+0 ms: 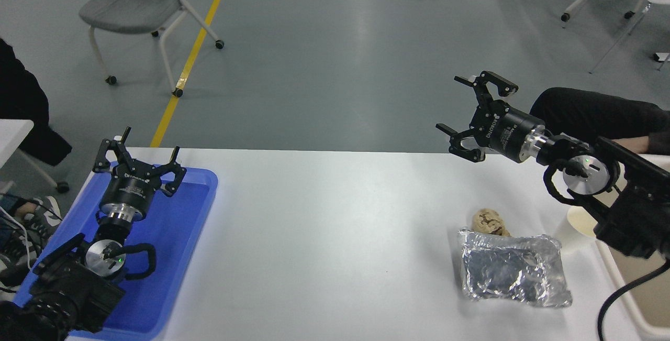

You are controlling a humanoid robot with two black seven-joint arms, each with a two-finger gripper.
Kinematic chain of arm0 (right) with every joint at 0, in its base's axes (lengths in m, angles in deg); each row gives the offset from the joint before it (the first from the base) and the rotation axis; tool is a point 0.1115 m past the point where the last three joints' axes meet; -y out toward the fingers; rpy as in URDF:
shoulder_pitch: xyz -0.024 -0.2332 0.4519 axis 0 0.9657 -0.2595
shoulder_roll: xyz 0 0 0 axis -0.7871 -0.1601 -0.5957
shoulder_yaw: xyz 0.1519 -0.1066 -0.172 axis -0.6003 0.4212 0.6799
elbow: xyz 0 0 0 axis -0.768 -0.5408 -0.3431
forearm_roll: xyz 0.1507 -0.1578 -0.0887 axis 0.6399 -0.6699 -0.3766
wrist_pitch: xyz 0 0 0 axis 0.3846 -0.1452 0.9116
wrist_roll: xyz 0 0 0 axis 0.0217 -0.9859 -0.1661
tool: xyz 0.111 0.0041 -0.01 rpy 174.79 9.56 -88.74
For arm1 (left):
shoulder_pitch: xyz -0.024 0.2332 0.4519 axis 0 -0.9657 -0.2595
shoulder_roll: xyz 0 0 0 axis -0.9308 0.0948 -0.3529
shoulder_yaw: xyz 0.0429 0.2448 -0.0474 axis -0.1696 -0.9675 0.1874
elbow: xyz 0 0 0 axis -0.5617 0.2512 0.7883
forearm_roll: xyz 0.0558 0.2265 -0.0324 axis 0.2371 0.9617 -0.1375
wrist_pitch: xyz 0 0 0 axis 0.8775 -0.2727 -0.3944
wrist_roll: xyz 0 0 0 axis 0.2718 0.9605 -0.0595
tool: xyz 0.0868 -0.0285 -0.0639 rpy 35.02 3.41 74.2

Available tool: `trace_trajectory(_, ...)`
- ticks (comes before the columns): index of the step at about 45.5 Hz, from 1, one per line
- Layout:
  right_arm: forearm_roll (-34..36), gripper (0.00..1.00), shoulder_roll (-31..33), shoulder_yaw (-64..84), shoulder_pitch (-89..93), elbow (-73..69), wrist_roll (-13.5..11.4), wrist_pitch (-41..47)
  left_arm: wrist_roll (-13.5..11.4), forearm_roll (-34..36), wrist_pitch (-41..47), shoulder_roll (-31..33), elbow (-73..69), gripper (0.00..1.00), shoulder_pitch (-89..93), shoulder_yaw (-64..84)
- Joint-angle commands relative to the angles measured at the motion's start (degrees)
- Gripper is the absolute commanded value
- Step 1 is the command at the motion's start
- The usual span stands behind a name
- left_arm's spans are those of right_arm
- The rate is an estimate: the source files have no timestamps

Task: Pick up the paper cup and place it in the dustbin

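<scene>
The paper cup [578, 221] stands on the white table [335, 226] near its right edge, its cream opening facing up, partly covered by my right arm. Just right of it, the cream dustbin [616, 279] shows only its rim and part of its inside past the arm. My right gripper [467, 116] hangs open and empty above the table's far edge, up and left of the cup and well apart from it. At the lower left, my left gripper [142, 147] is parked open over the blue tray.
A crinkled silver foil bag [510, 270] lies left of the cup, with a crumpled brown paper ball [487, 220] behind it. A blue tray [178, 236] fills the table's left end. A person's dark-clad leg [586, 113] is at the far right. A wheeled chair [136, 6] stands behind.
</scene>
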Motion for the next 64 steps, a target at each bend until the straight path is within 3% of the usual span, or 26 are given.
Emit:
trace_trajectory(1,-1.6,1.00,5.9,23.1,-14.0,-2.0,0.0,0.0,0.1,0.0,0.0,0.0,0.0,1.00,0.0,-0.1)
trace_trajectory(10,-3.6,1.00,6.5,40.7,-25.8,-5.1,0.1,0.2,0.1,0.0,0.0,0.0,0.0,1.00,0.0,0.0)
trace_trajectory(18,-14.4,1.00,5.2,50.7,-35.3,-11.3,-0.1,0.2,0.1,0.0,0.0,0.0,0.0,1.00,0.0,0.0)
trace_trajectory(23,-17.6,1.00,2.3,57.6,-40.0,-12.7,-0.1,0.5,0.1,0.0,0.0,0.0,0.0,1.00,0.0,0.0)
trace_trajectory(38,-19.4,1.00,-5.9,79.5,-53.8,-25.3,0.0,2.1,0.1,0.0,0.0,0.0,0.0,1.00,0.0,0.0)
trace_trajectory(64,-17.0,1.00,-7.1,94.2,-77.4,-48.5,0.0,10.7,0.1,0.0,0.0,-0.2,0.0,1.00,0.0,-0.1)
